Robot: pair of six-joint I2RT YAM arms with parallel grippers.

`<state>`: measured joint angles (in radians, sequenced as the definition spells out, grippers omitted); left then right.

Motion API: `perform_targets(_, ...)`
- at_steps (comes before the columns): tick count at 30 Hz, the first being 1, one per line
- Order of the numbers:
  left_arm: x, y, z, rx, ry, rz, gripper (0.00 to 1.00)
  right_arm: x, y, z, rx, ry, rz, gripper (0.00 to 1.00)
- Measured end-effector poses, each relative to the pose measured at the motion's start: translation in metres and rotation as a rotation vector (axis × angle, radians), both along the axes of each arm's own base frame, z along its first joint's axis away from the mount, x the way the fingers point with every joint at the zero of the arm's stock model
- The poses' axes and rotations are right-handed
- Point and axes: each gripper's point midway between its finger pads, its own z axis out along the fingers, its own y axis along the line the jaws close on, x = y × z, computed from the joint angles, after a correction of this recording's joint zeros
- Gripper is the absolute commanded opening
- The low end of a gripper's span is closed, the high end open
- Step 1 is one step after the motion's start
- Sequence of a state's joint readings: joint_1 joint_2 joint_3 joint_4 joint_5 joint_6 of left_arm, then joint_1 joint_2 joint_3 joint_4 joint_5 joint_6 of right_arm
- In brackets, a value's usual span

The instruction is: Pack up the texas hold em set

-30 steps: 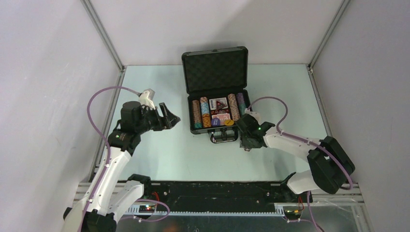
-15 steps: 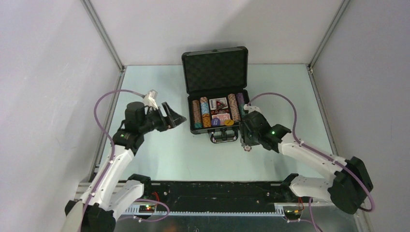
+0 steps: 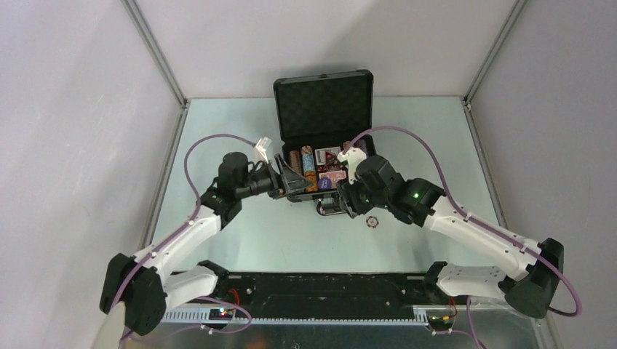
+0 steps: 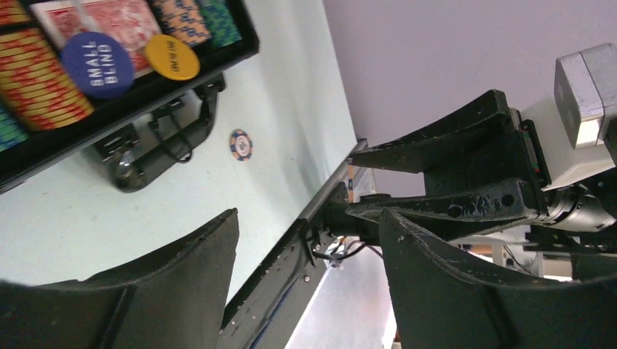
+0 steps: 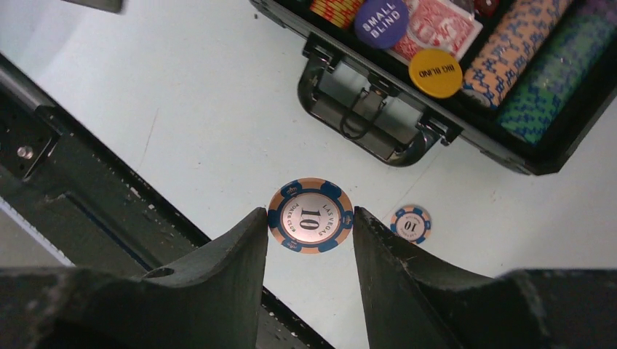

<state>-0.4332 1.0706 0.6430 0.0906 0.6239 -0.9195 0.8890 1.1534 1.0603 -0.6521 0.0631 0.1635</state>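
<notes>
The black briefcase (image 3: 324, 102) of the texas hold em set stands open at the back centre, with rows of striped poker chips (image 3: 309, 161) and a red card deck (image 5: 436, 25) in its foam tray. A blue disc (image 5: 382, 22) and a yellow disc (image 5: 435, 73) lie on the deck. My right gripper (image 5: 309, 222) hovers over the handle (image 5: 367, 120), shut on an orange-and-blue "10" chip (image 5: 311, 211) pinched edge to edge. A second "10" chip (image 3: 373, 220) lies on the table. My left gripper (image 3: 291, 180) is open and empty at the case's left front corner.
The black front rail (image 3: 327, 287) runs along the near table edge. Grey walls and metal frame posts (image 3: 156, 58) close in the table on three sides. In the left wrist view, my right gripper's fingers (image 4: 451, 182) show close by on the right.
The right gripper rose from the table by the case's right front corner and moved left over the handle with one chip, leaving another behind. The left gripper swung right to the case.
</notes>
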Motion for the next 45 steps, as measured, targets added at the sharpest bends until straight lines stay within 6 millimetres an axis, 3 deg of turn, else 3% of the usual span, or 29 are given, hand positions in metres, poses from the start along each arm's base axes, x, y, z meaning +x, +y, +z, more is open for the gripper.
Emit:
perform_targets(11,-0.022,-0.033,0.018,-0.095,-0.005,-0.138,0.7,-0.005,0.018,0.04,-0.003,-0.096,0.162,0.51)
perform_targets(15,-0.024,-0.041,0.022,-0.123,0.0,-0.16,0.7,-0.007,0.024,0.045,-0.016,-0.114,0.203,0.52)
perform_targets(19,-0.027,-0.044,0.026,-0.138,-0.006,-0.174,0.7,-0.005,0.019,0.039,-0.051,-0.109,0.194,0.54)
perform_targets(21,-0.025,-0.042,0.026,-0.142,-0.015,-0.167,0.7,-0.001,0.014,0.037,-0.055,-0.096,0.158,0.6)
perform_targets(24,-0.021,-0.033,0.013,-0.131,0.004,-0.134,0.7,0.012,-0.004,0.027,-0.056,-0.06,0.035,0.72)
perform_targets(28,-0.01,-0.012,-0.008,-0.107,0.046,-0.055,0.7,0.019,-0.042,-0.008,-0.072,0.041,-0.181,0.86)
perform_targets(32,-0.002,0.001,-0.013,-0.09,0.051,-0.005,0.7,-0.001,-0.075,-0.049,-0.097,0.181,-0.35,0.88)
perform_targets(36,-0.003,0.002,-0.014,-0.081,0.044,-0.005,0.7,-0.027,-0.088,-0.074,-0.1,0.297,-0.452,0.85)
perform_targets(40,-0.003,0.002,-0.016,-0.075,0.047,-0.006,0.7,-0.058,-0.086,-0.087,-0.075,0.399,-0.48,0.85)
perform_targets(45,-0.003,0.002,-0.018,-0.069,0.047,-0.008,0.7,-0.099,-0.068,-0.094,-0.045,0.498,-0.444,0.85)
